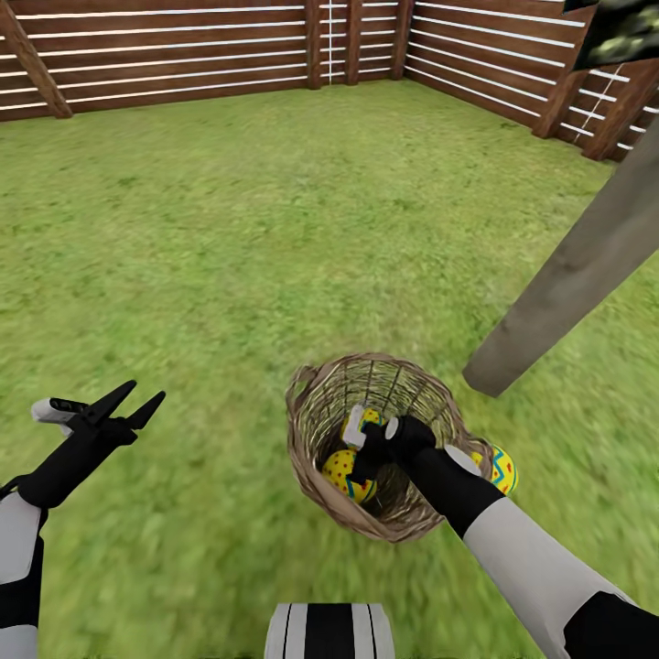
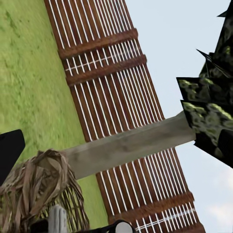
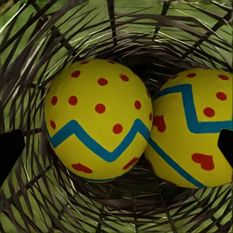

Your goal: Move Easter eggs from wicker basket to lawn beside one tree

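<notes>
The right tool point(image 1: 366, 437) is down inside the wicker basket point(image 1: 311, 430) on the lawn point(image 1: 229, 238), its fingers apart around nothing, with two eggs point(image 3: 99, 119) touching each other at the bottom just ahead of it. A third egg point(image 1: 502, 469) already lies on the grass just beside the basket, near the leaning tree trunk point(image 1: 567, 275). I'd judge the second egg is being fetched; next the fingers must straddle one egg and close. The woven wall crowds the reach. The left tool point(image 1: 124, 403) hangs open, idle, well apart. A wooden fence point(image 1: 183, 55) rings the yard.
</notes>
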